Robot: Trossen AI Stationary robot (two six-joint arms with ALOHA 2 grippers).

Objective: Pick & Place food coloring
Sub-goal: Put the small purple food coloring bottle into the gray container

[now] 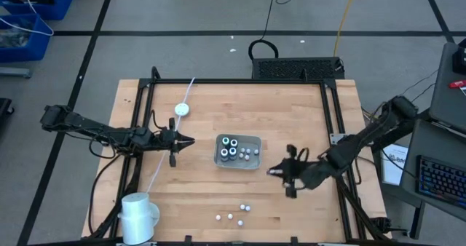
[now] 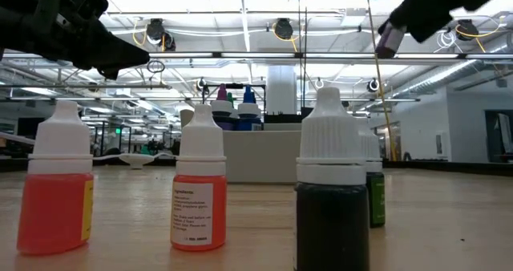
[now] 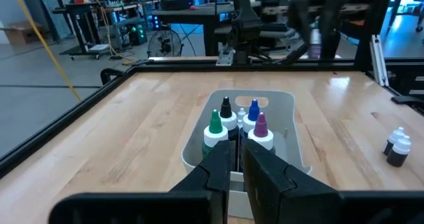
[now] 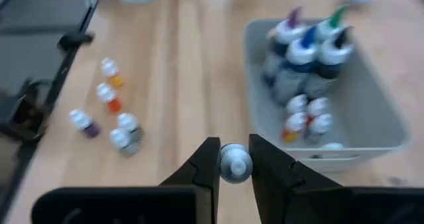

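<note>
Several tiny food coloring bottles [image 1: 231, 217] with white caps stand on the table near its near edge; in the low view they show as red [image 2: 56, 192], orange [image 2: 200, 192] and dark [image 2: 333, 203] bottles. A grey tray [image 1: 255, 140] at the table's middle holds larger bottles [image 3: 225, 121] with coloured tips and several tiny ones [image 4: 308, 118]. My right gripper [image 1: 275, 171] is just right of the tray's near right corner, above the table, shut on a tiny bottle [image 4: 235, 163]. My left gripper [image 1: 188, 140] hangs left of the tray, shut and empty. My right gripper pinches a tiny white-capped bottle between its two fingers at their free ends; the cap's round top [image 4: 235, 159] shows between them. The fingers slant down from the table's right. The bottle is lifted clear, and its purplish body [image 2: 390, 38] sticks out of the fingers.
A white jug [image 1: 138, 217] stands at the near left corner. A white round object [image 1: 182, 109] on a white cord lies far left of the tray. A dark frame [image 1: 331, 115] runs along the table's edges. Bare wood lies between the tray and the tiny bottles.
</note>
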